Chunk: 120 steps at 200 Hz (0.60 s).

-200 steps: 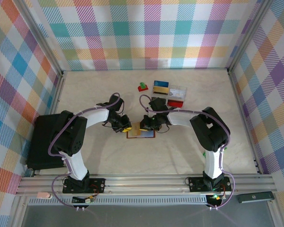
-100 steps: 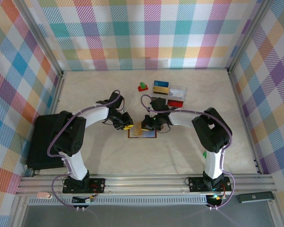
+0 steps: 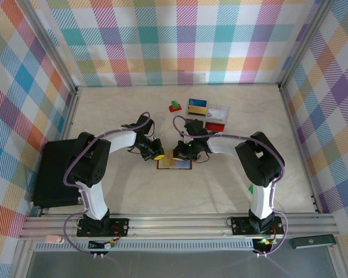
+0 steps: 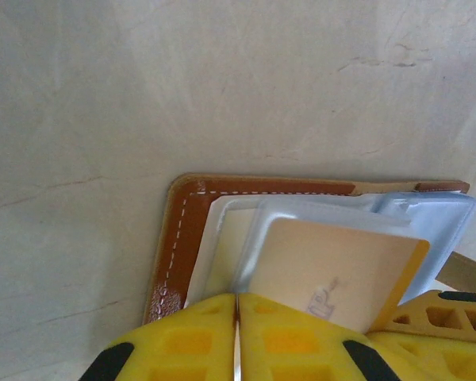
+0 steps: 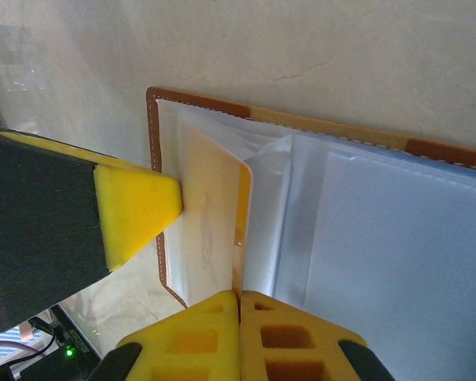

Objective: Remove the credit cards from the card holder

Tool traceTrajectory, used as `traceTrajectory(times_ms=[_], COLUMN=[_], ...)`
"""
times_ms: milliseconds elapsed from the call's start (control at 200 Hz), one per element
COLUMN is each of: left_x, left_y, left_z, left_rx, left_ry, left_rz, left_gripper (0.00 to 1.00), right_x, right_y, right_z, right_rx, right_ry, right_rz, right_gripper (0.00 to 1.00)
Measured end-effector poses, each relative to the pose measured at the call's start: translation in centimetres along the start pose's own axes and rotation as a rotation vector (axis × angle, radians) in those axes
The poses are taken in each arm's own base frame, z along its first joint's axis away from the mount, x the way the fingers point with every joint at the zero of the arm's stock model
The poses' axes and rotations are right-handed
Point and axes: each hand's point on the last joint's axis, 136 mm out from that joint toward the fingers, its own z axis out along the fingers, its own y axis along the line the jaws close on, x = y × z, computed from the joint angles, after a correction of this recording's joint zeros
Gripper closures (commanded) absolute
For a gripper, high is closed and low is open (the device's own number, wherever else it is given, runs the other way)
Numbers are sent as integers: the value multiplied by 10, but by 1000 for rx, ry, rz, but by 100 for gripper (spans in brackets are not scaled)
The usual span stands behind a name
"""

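Pale, faintly veined surface runs under both arms, with bright plaid panels walling it in. From the left wrist, the left fingers [image 4: 246, 321] are pressed together, yellow pad against yellow pad with only a hairline seam, and nothing shows between them. Just ahead of them lies the open card holder [image 4: 178, 238], its stitched brown border curving round a bluish-grey inside. A cream credit card [image 4: 333, 266] with a yellow edge sits in a clear sleeve just to the right of their seam, and its lower edge is hidden behind the pads.

From the right wrist, the right fingers [image 5: 250, 325] are closed just as tightly. The card's yellow edge runs straight down to their seam, but whether it is clamped there cannot be told. To their left, one yellow tip of the left fingers touches the card's pale face at the holder's brown border. To their right, the grey sleeves spread flat.

From above, the two pairs of fingers are a little apart over the far edge of the card holder, the left pair at its left corner.

Well beyond the right fingers stand a clear compartment box [image 3: 217, 114] and, touching it, a blue-and-yellow card [image 3: 197, 106]. A small red-and-green piece [image 3: 175, 106] lies near them. Far out to the left of the left fingers sits a black case [image 3: 52, 174].
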Motion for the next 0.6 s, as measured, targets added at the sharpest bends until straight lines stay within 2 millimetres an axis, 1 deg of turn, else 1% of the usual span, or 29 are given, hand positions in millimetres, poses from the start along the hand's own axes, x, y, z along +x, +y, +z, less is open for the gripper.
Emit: traceTrajectory(times_ms=[320,435,600], left_x=[0,-1,-1], left_y=[1,2,2], left_z=[1,1,0], left_rx=[-10,-12,-23], left_ry=[-4,-6,-9], left_rz=[0,0,2], left_gripper=[96,96,96], right_x=[0,2,3], right_y=[-3,-5,-9], right_z=[1,1,-2], right_rx=[-15,-17,-15], right_ry=[-3,-4,-7], right_rz=[0,0,0], right_gripper=[95,97,95])
